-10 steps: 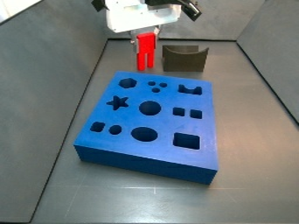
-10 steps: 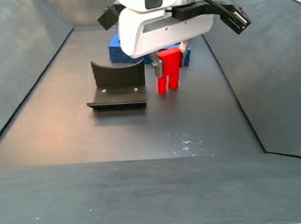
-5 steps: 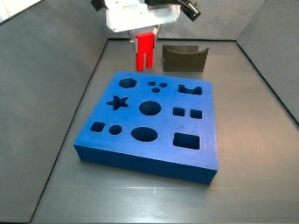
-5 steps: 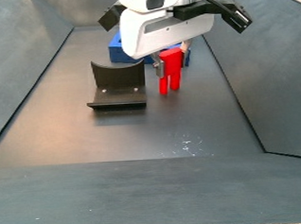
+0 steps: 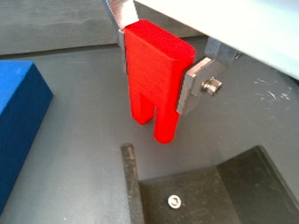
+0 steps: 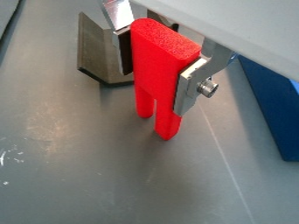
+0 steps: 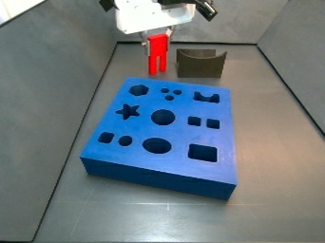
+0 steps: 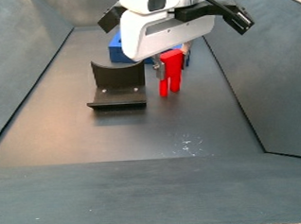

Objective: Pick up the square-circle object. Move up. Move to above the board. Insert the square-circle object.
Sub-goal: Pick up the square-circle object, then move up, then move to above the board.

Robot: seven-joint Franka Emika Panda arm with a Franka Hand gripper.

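The gripper (image 7: 159,42) is shut on the square-circle object (image 7: 159,57), a bright red peg with two narrower legs, held upright by its upper part. Its legs hang just over the dark floor beyond the far edge of the board (image 7: 137,159), a blue slab with many cut-out holes. Both wrist views show the silver fingers (image 5: 197,80) clamping the peg's sides (image 6: 152,79). The gripper (image 8: 172,58) and peg (image 8: 171,75) also show in the side view from the other end. The board's corner shows in both wrist views (image 5: 17,109) (image 6: 275,105).
A dark grey curved holder (image 7: 200,63) stands beside the peg, away from the board; it shows too in other views (image 8: 116,85) (image 5: 222,188) (image 6: 98,48). Grey walls (image 7: 76,57) enclose the floor on both long sides.
The gripper and the red peg have moved very slightly. Nothing else has moved.
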